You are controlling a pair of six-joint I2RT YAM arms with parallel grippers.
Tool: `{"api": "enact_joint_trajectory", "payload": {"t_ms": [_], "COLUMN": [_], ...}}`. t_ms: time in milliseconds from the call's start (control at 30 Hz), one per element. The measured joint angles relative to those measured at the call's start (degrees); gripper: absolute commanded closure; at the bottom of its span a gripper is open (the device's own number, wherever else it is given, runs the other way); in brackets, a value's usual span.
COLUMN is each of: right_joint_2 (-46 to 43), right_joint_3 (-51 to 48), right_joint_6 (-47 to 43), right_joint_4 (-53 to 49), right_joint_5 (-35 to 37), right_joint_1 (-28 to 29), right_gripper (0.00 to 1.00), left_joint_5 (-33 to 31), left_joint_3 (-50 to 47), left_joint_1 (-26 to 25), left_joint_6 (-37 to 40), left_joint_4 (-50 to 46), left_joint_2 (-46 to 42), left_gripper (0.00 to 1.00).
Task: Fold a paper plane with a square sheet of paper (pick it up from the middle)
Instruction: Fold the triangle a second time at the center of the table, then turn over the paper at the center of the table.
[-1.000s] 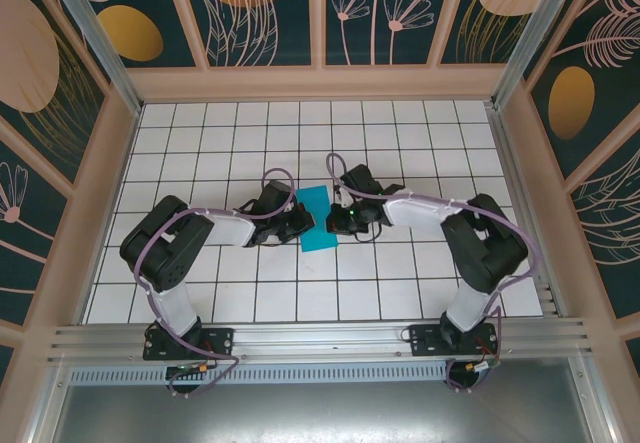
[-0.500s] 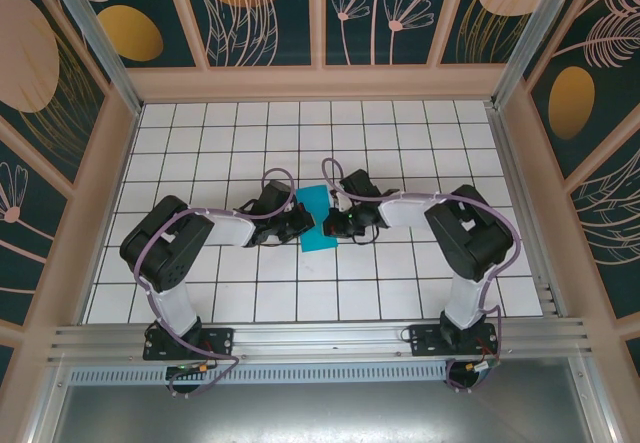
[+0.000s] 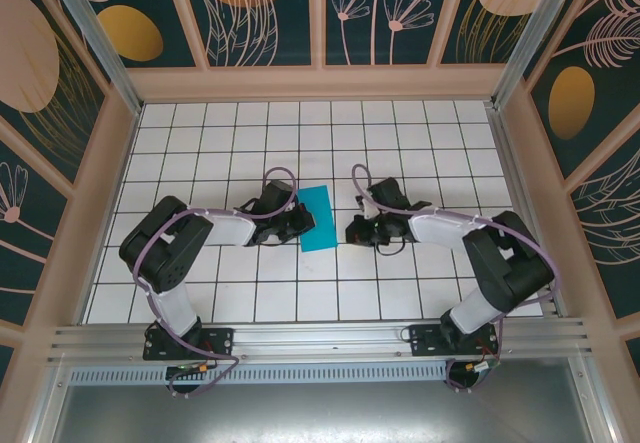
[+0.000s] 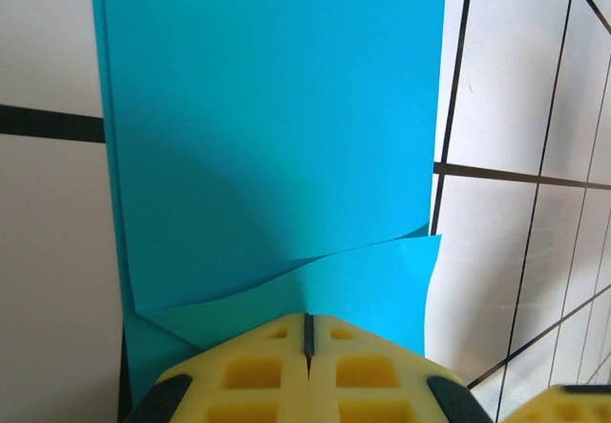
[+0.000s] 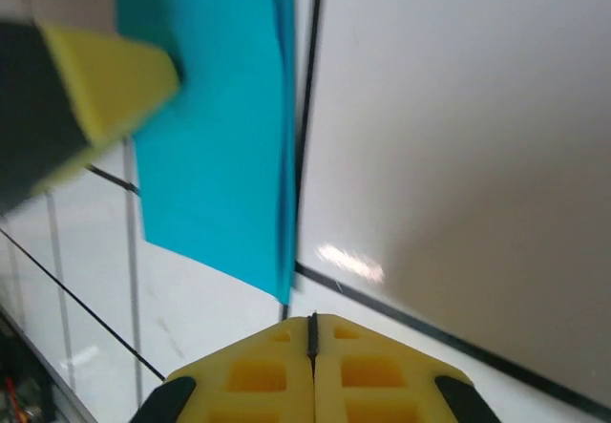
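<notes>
The square sheet of paper (image 3: 321,217) lies on the white tiles as a cyan rectangle folded in half, not a plane shape. My left gripper (image 3: 303,225) is at its left edge. In the left wrist view the paper (image 4: 277,137) has its upper layer curling up slightly, and the left gripper (image 4: 307,320) is shut with its yellow tips resting on the lower layer's near edge. My right gripper (image 3: 352,231) sits shut just right of the sheet. In the right wrist view the right gripper (image 5: 312,320) is just short of the paper (image 5: 215,127) corner, not touching it.
The gridded white table (image 3: 420,143) is ringed by wooden walls (image 3: 320,81). An aluminium rail (image 3: 320,338) runs along the near edge by the arm bases. The left gripper's yellow finger (image 5: 105,74) shows at the upper left of the right wrist view.
My right gripper has drawn back to the right, off the sheet's right edge. The left gripper has stayed at the left edge, and the sheet now lies flatter.
</notes>
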Motion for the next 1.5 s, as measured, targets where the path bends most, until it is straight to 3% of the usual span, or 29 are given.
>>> {"api": "enact_joint_trajectory", "payload": {"t_ms": [133,267,500,633,967,1167,1267,1367,1500], "right_joint_2": [0.5,5.3,13.5,16.3,21.2,22.0,22.0,22.0,22.0], "right_joint_3": [2.4,6.2,11.0,12.3,15.2,16.6,16.6,16.5,16.2], "right_joint_6": [0.9,-0.1,-5.5,-7.4,-11.3,-13.0,-13.0,-13.0,-12.4], "right_joint_4": [5.0,8.8,10.9,10.9,10.1,9.0,8.8,9.1,10.1], "right_joint_5": [-2.0,-4.8,-11.5,-14.0,-17.6,-18.2,-18.3,-18.7,-18.9], "right_joint_1": [-3.8,-6.1,-6.2,-6.2,-3.9,-3.4,-3.4,-3.8,-5.0], "right_gripper": [0.67,0.56,0.51,0.52,0.65,0.94,1.0,1.0,1.0], "left_joint_5": [-1.1,-4.2,-9.2,-9.4,-6.7,-4.6,-2.8,-0.9,0.9], "left_joint_3": [0.1,0.2,-6.4,-11.5,-14.3,-14.9,-15.0,-15.0,-14.9], "left_joint_1": [0.0,0.0,0.0,0.0,0.0,0.0,0.0,0.0,0.0], "left_joint_6": [-0.3,-1.8,-5.9,-7.4,-8.0,-9.0,-9.7,-10.8,-11.7], "left_joint_4": [-1.8,-2.0,0.6,2.5,8.6,11.5,13.4,15.8,17.9], "left_joint_2": [-4.1,-11.0,-19.3,-20.0,-20.6,-20.4,-19.1,-16.7,-13.3], "left_gripper": [0.56,0.41,0.12,0.02,0.02,0.02,0.09,0.23,0.31]}}
